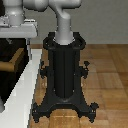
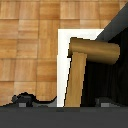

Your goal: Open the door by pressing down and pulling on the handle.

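Observation:
The door [image 1: 6, 47] is a dark panel at the exterior view's left, set in a white frame [image 1: 26, 82]. Its tan handle [image 1: 13, 60] juts out from the panel. My gripper [image 1: 17, 24], a white and grey block, hangs just above the handle without touching it. In the wrist view the handle [image 2: 76, 80] is an L-shaped tan lever against the dark door [image 2: 112, 75] and white frame [image 2: 75, 36]. The dark fingertips [image 2: 25, 100] stand wide apart on either side of the lever, so the gripper [image 2: 65, 102] is open and holds nothing.
The black ribbed robot pedestal [image 1: 64, 70] stands in the middle on a wooden parquet floor [image 1: 107, 75], close to the frame's edge. The grey arm link [image 1: 64, 22] rises from it towards the gripper.

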Controlling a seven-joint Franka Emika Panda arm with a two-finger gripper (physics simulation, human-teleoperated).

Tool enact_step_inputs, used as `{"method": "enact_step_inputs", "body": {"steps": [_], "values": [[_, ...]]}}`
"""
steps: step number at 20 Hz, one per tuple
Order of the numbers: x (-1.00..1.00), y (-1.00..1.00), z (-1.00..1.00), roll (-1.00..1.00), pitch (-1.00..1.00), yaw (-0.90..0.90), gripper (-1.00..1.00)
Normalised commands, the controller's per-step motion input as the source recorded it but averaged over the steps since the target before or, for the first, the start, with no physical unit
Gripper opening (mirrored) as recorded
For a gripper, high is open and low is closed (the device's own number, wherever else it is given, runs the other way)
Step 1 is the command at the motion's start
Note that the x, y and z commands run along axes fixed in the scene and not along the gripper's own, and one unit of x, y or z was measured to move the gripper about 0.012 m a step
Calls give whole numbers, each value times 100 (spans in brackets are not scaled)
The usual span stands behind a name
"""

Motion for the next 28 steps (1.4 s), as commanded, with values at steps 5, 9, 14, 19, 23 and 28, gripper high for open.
{"method": "enact_step_inputs", "body": {"steps": [5, 9, 14, 19, 23, 28], "values": [[0, 0, 0, 0, 0, 0, 100], [0, 0, 0, 0, 0, 0, 100], [0, -40, -40, 0, 0, 0, 100], [0, -40, -80, 0, 0, 0, 100], [0, -75, -50, 0, 0, 0, 100], [0, 0, 0, 0, 0, 0, -100]]}}
